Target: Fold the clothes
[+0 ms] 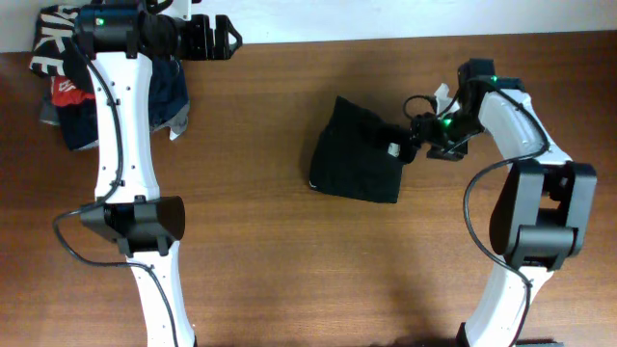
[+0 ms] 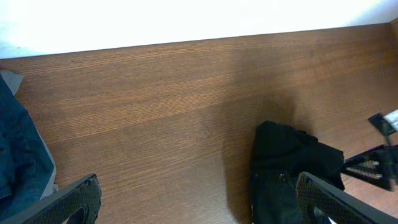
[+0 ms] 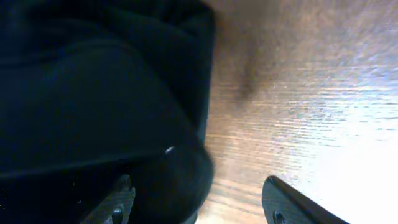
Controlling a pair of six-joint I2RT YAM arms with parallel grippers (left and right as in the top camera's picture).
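The black T-shirt (image 1: 355, 154) lies bunched into a compact, roughly square bundle on the wooden table (image 1: 289, 260), directly in front of the right claw (image 1: 403, 138), whose fingertips reach the bundle's nearer edge. A small white patch shows on the cloth right at those fingertips. In the right wrist view the T-shirt (image 3: 93, 93) fills about the left half of the space ahead of the right claw (image 3: 198, 190). Its two fingers (image 3: 283, 202) stand spread: one is over bare wood and the other is low against the dark fabric. A rounded fold of cloth bulges part way into the gap between them, and the claw pinches nothing.

The left claw (image 1: 228, 36) hovers apart from the T-shirt, at the table's far edge beside the white wall (image 1: 386, 14). Its fingers (image 2: 68, 202) are spread wide, with bare wood between them. Seen from the left claw (image 2: 198, 186), the T-shirt (image 2: 283, 165) lies past the tip of one finger, with the right claw (image 2: 376, 163) just beyond it. Behind the left claw, under its arm, lies a heap of other garments (image 1: 67, 92): black with large white lettering, red, navy and grey. The navy cloth (image 2: 18, 162) shows just outside the left claw's other finger
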